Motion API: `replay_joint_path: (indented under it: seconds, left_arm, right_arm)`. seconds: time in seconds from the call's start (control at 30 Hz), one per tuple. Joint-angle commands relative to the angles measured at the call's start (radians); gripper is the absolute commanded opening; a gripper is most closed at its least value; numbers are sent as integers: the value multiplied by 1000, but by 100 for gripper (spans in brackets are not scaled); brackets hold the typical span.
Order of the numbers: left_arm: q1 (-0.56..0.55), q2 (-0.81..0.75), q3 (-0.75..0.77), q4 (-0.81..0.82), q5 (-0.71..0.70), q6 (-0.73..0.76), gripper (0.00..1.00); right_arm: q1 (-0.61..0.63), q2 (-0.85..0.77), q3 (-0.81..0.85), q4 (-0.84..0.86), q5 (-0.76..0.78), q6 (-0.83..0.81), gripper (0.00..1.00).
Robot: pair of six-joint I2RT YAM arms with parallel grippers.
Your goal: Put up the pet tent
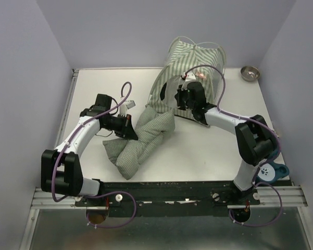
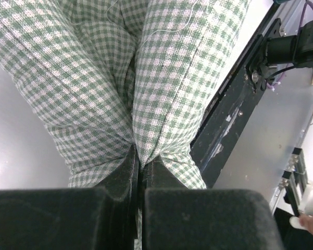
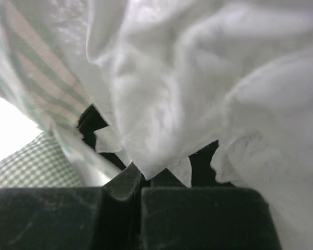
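Note:
The pet tent (image 1: 190,65) stands at the back of the table as a rumpled green-and-white striped heap, with thin whitish poles (image 1: 198,44) looping over its top. My right gripper (image 1: 183,89) is pushed into its front side. In the right wrist view that gripper (image 3: 143,176) is shut on a fold of the tent's white fabric (image 3: 172,88), with striped cloth (image 3: 36,88) to the left. My left gripper (image 1: 130,127) is shut on the green checked cushion (image 1: 140,143), which lies folded in the middle of the table. Up close, the left gripper (image 2: 140,162) pinches a crease of the cushion (image 2: 166,78).
A small metal bowl (image 1: 250,73) sits at the back right corner. A blue paw-print item (image 1: 273,171) lies by the right arm's base. The black mounting rail (image 1: 172,190) runs along the near edge, and purple-grey walls close in both sides.

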Motion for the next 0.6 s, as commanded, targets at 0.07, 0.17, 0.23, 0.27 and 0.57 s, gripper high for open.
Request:
replay_joint_path:
  seconds: [0.07, 0.17, 0.23, 0.27, 0.57]
  left_arm:
    - [5, -121, -23, 14, -44, 86, 0]
    - [5, -144, -38, -4, -62, 121, 0]
    - [4, -151, -41, -14, -59, 124, 0]
    - [4, -158, -41, -15, -58, 123, 0]
    - [-108, -223, 8, -38, -101, 275, 0]
  right_arm:
    - [3, -217, -7, -89, -130, 108, 1]
    - [1, -248, -1, -156, -104, 114, 18]
    - [3, -261, -18, -174, -98, 102, 1]
    - [3, -277, -46, -145, -101, 97, 1]
    - [-25, -343, 31, -246, -343, 232, 1]
